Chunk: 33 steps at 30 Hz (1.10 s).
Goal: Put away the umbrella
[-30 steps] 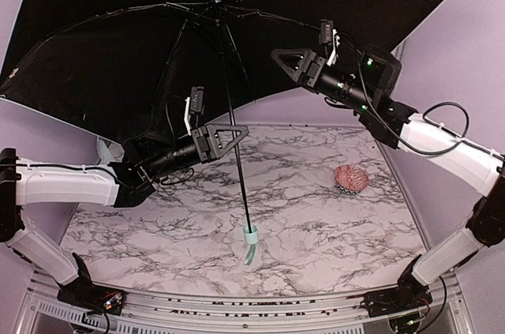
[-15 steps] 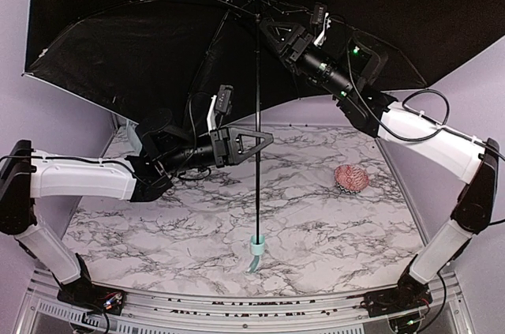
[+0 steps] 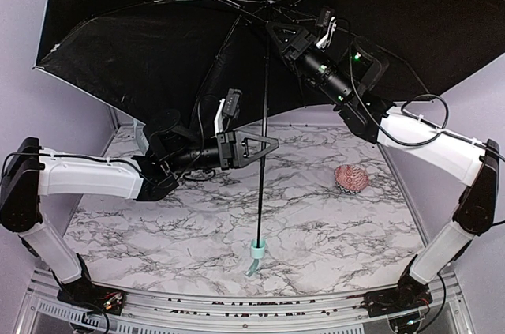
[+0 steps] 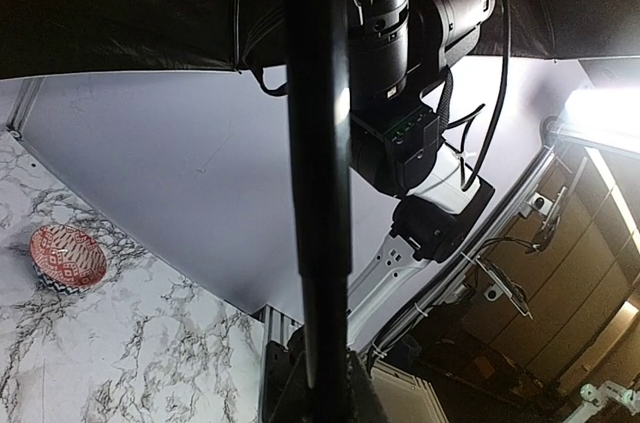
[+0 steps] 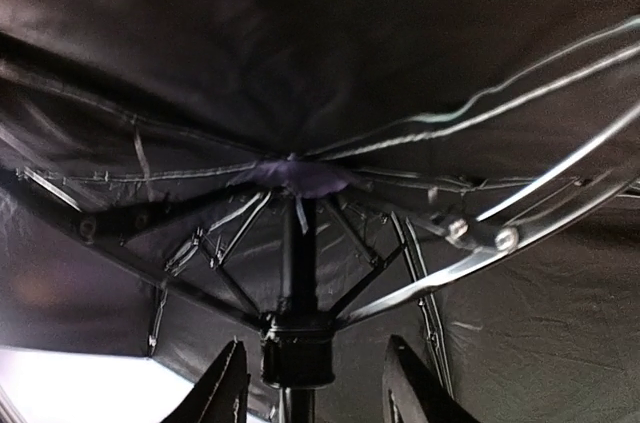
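The umbrella stands open and upright. Its canopy [image 3: 158, 50] shows a black underside and spans the top of the top view. The slim black shaft [image 3: 263, 168] runs down to the pale green handle [image 3: 256, 253], which is just above the table. My left gripper [image 3: 264, 147] is shut on the shaft at mid-height, and the shaft [image 4: 318, 193] runs down the middle of the left wrist view. My right gripper [image 3: 276, 30] is open just under the canopy. Its fingers [image 5: 225, 388] stand on either side of the black runner [image 5: 297, 348], apart from it, where the ribs meet.
A pink patterned round bowl [image 3: 350, 178] lies on the marble table [image 3: 158, 231] at the right, and also shows in the left wrist view [image 4: 67, 255]. Purple walls close in the back and sides. The canopy hides the upper part of the back wall.
The umbrella has swung to the right and stands more upright. My left gripper moved right with the shaft. My right gripper moved left and up to the runner.
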Motion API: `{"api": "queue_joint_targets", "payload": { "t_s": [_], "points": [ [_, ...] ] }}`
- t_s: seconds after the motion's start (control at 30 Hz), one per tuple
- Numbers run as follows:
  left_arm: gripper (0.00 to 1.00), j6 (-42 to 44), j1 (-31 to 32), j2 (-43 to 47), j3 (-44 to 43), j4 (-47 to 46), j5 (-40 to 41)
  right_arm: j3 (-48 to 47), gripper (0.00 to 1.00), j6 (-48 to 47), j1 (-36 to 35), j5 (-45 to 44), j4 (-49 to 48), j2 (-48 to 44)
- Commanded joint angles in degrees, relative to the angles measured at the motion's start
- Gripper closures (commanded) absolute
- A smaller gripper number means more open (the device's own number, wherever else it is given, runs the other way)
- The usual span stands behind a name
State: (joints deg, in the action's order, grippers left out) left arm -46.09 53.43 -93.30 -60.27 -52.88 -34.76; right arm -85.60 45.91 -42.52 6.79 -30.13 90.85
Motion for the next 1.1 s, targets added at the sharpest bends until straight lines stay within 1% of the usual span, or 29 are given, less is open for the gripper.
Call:
{"api": "queue_joint_targets", "payload": {
  "t_s": [0.0, 0.07, 0.17, 0.27, 0.37, 0.53, 0.57, 0.67, 0.77, 1.07],
  "points": [
    [1.0, 2.12, 0.79, 0.23, -3.09, -5.35, -0.93, -0.64, 0.58, 0.63, -0.28, -2.37, -1.08, -1.22],
    [1.0, 2.45, 1.08, 0.23, -3.18, -5.19, -0.84, -0.72, 0.58, 0.88, -0.33, -2.43, -0.99, -1.03],
    [1.0, 3.03, 1.44, 0.32, -3.51, -4.59, -0.99, -0.87, 0.55, 1.15, -0.28, -2.71, -0.34, -1.0],
    [1.0, 3.4, 1.73, 0.39, -3.7, -4.29, -1.17, -0.8, 0.55, 1.6, -0.32, -2.42, -0.28, -0.96],
    [1.0, 3.78, 2.0, 0.39, -3.87, -4.09, -1.1, -0.85, 0.6, 2.08, -0.28, -1.69, -0.18, -0.69],
    [1.0, 4.42, 2.57, 0.38, -4.15, -3.41, -0.81, -1.14, 0.62, 3.6, -0.28, 0.06, 0.36, -0.07],
    [1.0, 4.4, 2.66, 0.33, -4.15, -3.37, -0.69, -1.07, 0.66, 3.88, -0.34, 0.31, 0.36, -0.06],
    [1.0, 4.43, 2.77, 0.44, -4.07, -3.32, -0.37, -0.93, 0.87, 4.6, -0.29, 0.68, 0.63, -0.21],
    [1.0, 4.38, 2.81, 0.52, -4.22, -3.22, -0.18, -0.9, 1.0, 5.32, -0.28, 0.9, 1.62, -0.4],
    [1.0, 3.6, 2.82, 0.65, -3.74, -3.1, 0.74, -0.23, 1.0, 3.41, -0.19, 1.32, 3.52, -2.33]
  ]
}}
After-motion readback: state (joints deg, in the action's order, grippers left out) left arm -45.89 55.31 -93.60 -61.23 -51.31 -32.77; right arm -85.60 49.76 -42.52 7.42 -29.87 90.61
